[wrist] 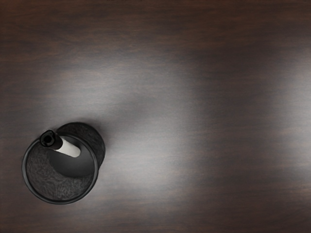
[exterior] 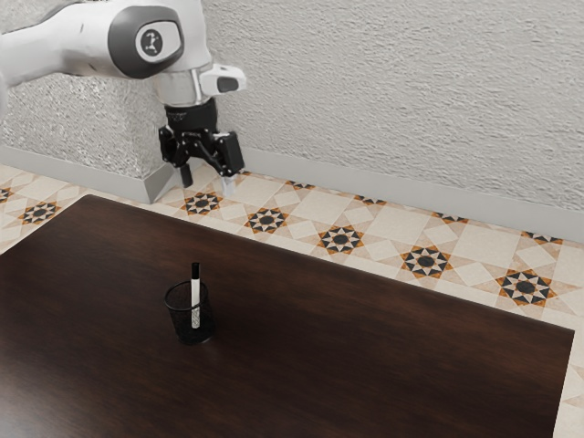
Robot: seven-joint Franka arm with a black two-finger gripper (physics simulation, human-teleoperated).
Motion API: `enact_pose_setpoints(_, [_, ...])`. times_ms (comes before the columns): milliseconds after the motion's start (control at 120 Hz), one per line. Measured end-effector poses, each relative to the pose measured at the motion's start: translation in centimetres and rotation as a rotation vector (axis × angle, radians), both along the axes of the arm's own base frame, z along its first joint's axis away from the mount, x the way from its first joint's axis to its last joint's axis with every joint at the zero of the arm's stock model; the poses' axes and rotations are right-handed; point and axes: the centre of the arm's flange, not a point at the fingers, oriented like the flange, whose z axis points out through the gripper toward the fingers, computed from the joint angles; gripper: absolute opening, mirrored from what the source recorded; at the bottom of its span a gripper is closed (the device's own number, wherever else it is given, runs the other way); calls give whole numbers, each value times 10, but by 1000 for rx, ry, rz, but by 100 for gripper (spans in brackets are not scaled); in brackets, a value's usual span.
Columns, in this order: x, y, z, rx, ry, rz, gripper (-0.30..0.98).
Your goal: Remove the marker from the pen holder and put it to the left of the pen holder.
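High over the table's far edge in the exterior view, my gripper (exterior: 208,179) hangs with its fingers spread and nothing between them. The black mesh pen holder (exterior: 203,330) stands upright on the dark table, below the gripper and apart from it. Inside it the white marker (exterior: 195,297) leans slightly, its black cap above the rim. From above, in the wrist view, the pen holder (wrist: 60,197) shows its round rim, and the marker (wrist: 69,147) rests with its black end at the rim. The marker's lower end is partly covered by the mesh in the exterior view.
The dark wooden table (exterior: 365,356) extends around the holder, with its far edge running down toward the exterior view's right. Beyond it are a patterned tile floor (exterior: 383,239) and a rough pale wall (exterior: 392,100).
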Motion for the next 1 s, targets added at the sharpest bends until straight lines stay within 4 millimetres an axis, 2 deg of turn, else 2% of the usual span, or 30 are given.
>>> enact_pose_setpoints(100, [9,24,-12,2,8,46,69])
enact_pose_setpoints(167, [24,33,-45,2,49,68,69])
enact_pose_setpoints(283, [49,10,-115,1,111,44,69])
enact_pose_setpoints(342, [55,3,-136,1,124,39,69])
enact_pose_setpoints(392, [58,11,-143,0,124,54,68])
enact_pose_setpoints(458, [57,37,-155,0,137,98,68])
enact_pose_setpoints(500, [55,51,-163,0,148,121,69])
enact_pose_setpoints(567, [47,63,-176,0,174,141,69])
enact_pose_setpoints(733, [25,62,-186,1,206,139,69])
enact_pose_setpoints(908, [29,67,-198,2,210,140,67])
enact_pose_setpoints(1000, [30,73,-205,3,215,144,63])
